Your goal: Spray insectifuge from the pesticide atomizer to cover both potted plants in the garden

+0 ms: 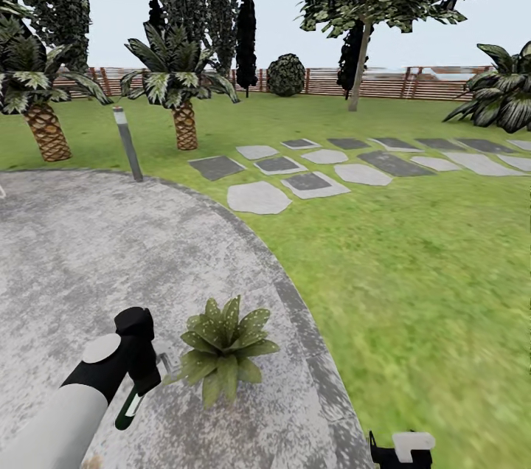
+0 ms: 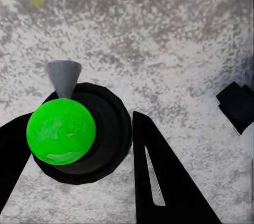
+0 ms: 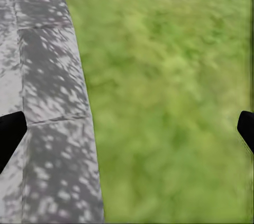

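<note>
**Atomizer in my left end effector, beside a speckled plant**

My left end effector is closed around the pesticide atomizer, which hangs below the fingers over the paved patio. In the left wrist view the bottle's bright green end sits between my two dark fingers, with its grey nozzle cone pointing out beyond them. I judge the grip keeps the nozzle level with the leaves, aimed toward them.

Just beside that end effector, to its right, stands one potted plant. Whitish specks of insectifuge dot its leaves, so I judge this one largely covered. I cannot pick out a second one.

My right end effector hangs low, well apart from the plant; its fingers are spread wide with nothing between them, over the patio's edge and the lawn.

Farther ahead lie stepping stones, a grey bollard lamp, palms and a wooden fence.
</note>
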